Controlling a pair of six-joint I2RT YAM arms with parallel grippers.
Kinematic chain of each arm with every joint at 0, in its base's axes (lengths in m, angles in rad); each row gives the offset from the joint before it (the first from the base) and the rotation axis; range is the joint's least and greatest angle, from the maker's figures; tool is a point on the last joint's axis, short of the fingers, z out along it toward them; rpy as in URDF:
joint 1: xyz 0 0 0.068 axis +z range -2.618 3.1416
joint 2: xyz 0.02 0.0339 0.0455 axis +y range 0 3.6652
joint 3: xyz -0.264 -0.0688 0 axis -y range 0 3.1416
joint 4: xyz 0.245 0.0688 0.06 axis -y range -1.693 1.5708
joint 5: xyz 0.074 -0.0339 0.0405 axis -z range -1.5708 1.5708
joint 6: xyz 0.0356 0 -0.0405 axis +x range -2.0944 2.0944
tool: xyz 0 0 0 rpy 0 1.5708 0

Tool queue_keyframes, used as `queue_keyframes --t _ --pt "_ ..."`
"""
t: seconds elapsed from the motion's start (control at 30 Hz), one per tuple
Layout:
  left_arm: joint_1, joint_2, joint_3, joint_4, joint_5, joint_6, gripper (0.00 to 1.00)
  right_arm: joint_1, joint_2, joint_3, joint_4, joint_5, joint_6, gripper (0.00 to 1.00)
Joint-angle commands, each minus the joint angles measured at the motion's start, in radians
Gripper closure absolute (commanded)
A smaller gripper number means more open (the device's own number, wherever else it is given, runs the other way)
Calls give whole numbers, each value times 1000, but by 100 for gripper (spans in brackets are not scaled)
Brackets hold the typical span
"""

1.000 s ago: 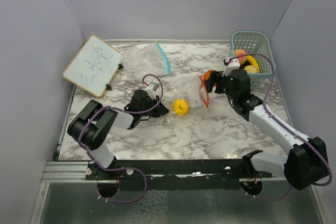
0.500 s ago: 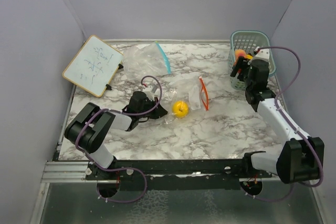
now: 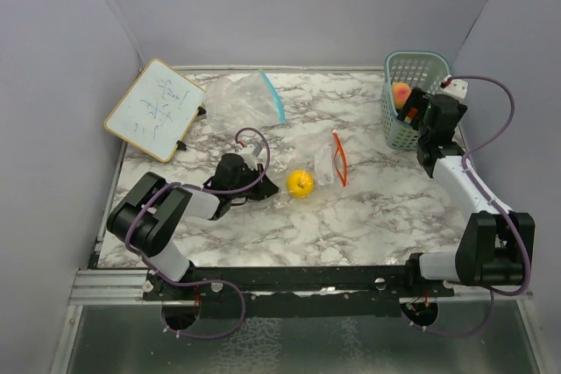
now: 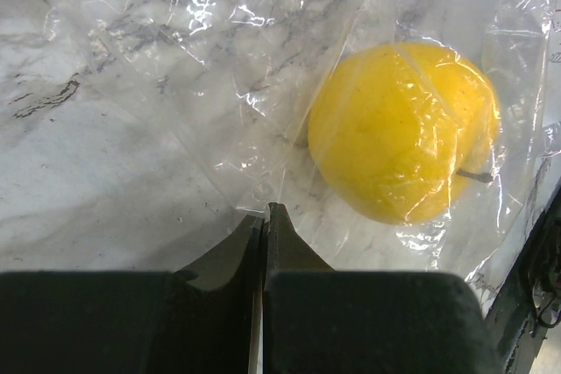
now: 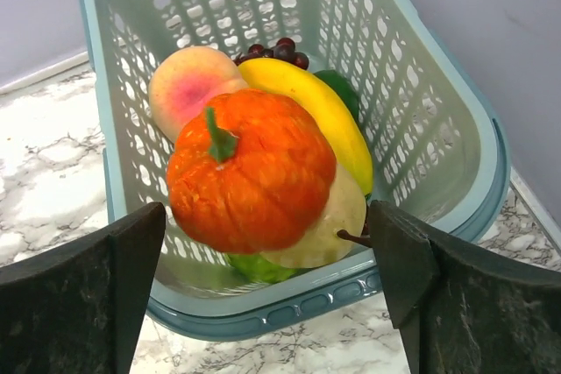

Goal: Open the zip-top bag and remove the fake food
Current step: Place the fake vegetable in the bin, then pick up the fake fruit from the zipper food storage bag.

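The left gripper [image 4: 266, 209] lies low on the marble table [image 3: 377, 208], left of centre in the top view. Its jaws are clenched, pinching the clear film of the zip-top bag [image 4: 219, 67] at the bag's near edge. The bag lies flat on the table at the centre of the top view, with its red zip strip [image 3: 339, 157] at its right end. One yellow fruit [image 4: 401, 129] sits inside the bag, under the film, to the upper right of the clenched fingertips in the left wrist view and not touching them. The right gripper [image 5: 266, 210] hangs over the near rim of the teal basket [image 5: 438, 102] at the upper right of the top view. Its jaws are released and stand wide apart, with an orange pumpkin, just let go, still between the fingers [image 5: 96, 295]. Over the basket the orange pumpkin [image 5: 254, 168] with a green stem is just dropping toward the heap. A peach [image 5: 188, 85] lies at its upper left, a banana [image 5: 320, 116] at its right, and dark grapes [image 5: 279, 48] lie behind. A pale yellow fruit [image 5: 340, 216] lies beneath the pumpkin. A second clear bag [image 3: 245, 101] with a blue zip lies at the upper middle of the top view. A whiteboard [image 3: 155, 109] leans at the upper left.
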Motion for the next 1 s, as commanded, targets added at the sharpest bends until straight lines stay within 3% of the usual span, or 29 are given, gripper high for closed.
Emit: queue_keyframes --t 0.0,0.27,0.37,0.6,0.8,0.97 --pt "2 -6 13 -10 1 20 100 -3 -33 19 50 14 -45 1" --pt "2 8 30 -10 4 17 100 -1 -219 -82 98 -145 -90 1" --pt "2 11 38 -14 2 18 100 4 -294 -118 89 -299 -66 1" --pt "2 43 57 3 -2 11 100 185 -333 -162 23 -344 -106 4" --pt "2 44 56 -21 -10 24 100 277 -234 -261 63 -408 -73 20" --pt "2 28 59 -47 -26 35 100 323 -160 -336 138 -410 -39 40"
